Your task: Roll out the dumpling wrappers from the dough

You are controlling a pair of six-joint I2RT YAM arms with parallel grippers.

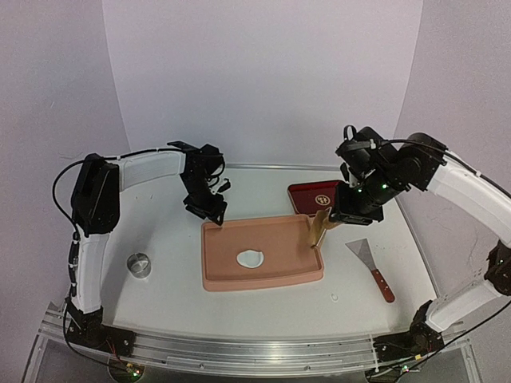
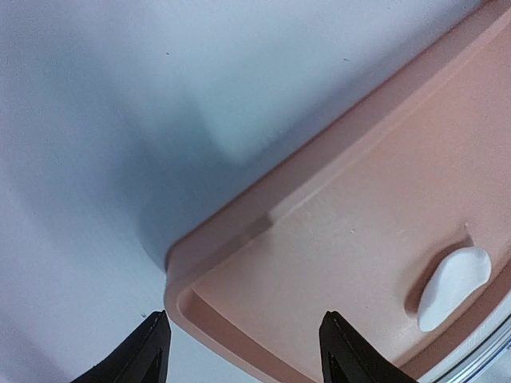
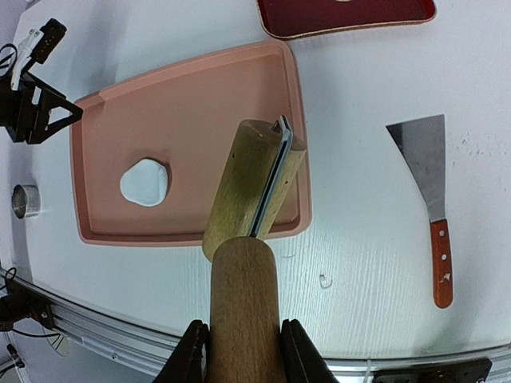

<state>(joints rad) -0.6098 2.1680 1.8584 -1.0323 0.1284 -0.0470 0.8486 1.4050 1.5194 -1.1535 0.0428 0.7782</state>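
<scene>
White dough (image 1: pixel 250 258) on pink tray (image 1: pixel 279 238); left gripper (image 2: pixel 242 339) jaws apart; right gripper (image 3: pixel 243 351) clamped on wooden roller (image 3: pixel 254 185).

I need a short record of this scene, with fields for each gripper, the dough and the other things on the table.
left gripper: open, empty, over the far left corner of the pink tray
right gripper: shut on the wooden rolling pin, its end by the tray's right rim
dough: one flat white piece on the tray
around tray: metal ring left; scraper right; red tray behind
</scene>
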